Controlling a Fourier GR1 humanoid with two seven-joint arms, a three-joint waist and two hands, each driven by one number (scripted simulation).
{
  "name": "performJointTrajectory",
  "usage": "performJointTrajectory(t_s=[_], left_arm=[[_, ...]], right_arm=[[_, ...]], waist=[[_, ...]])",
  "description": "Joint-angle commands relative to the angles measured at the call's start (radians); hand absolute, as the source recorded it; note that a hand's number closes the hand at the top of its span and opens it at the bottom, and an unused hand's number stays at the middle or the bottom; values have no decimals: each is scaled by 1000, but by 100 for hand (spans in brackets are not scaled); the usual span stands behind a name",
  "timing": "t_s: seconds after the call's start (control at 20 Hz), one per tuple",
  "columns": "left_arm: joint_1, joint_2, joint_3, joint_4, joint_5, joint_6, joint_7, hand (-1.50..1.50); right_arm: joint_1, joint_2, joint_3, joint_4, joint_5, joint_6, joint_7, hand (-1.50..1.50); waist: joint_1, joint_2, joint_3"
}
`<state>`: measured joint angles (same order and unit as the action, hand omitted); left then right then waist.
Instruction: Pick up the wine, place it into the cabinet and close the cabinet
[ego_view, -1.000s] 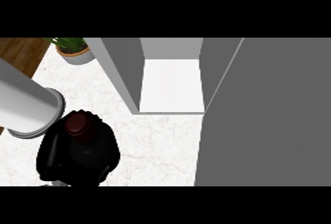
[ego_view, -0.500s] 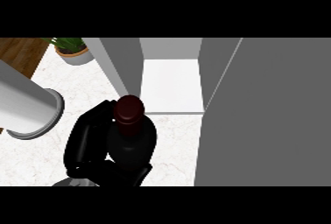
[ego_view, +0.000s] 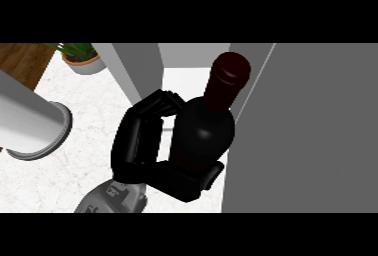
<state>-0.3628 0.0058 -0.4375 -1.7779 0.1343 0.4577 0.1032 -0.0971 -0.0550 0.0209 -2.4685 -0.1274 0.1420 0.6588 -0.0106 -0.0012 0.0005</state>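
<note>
Wine (ego_view: 207, 130) now higher, left hand (ego_view: 140, 145) curled around.

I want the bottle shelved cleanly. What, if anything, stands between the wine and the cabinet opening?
Nothing visible does. The wine bottle, held in the hand, is right before the cabinet opening, between the cabinet's left wall and the open door, close beside the bottle.
</note>
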Motion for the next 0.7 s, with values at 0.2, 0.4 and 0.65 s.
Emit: performJointTrajectory(t_s=[0.2,0.4,0.65], left_arm=[[-125,-6,-27,136,11,146,-42,150],[-181,-6,-32,193,-4,163,-37,150],[-248,-6,-35,246,3,215,-29,150]], right_arm=[[133,27,35,-144,-71,28,-11,-150],[99,-25,-56,-135,-159,51,13,-150],[15,-24,-41,-136,-130,4,75,-150]], waist=[[-7,0,0],[-5,1,0],[-4,0,0]])
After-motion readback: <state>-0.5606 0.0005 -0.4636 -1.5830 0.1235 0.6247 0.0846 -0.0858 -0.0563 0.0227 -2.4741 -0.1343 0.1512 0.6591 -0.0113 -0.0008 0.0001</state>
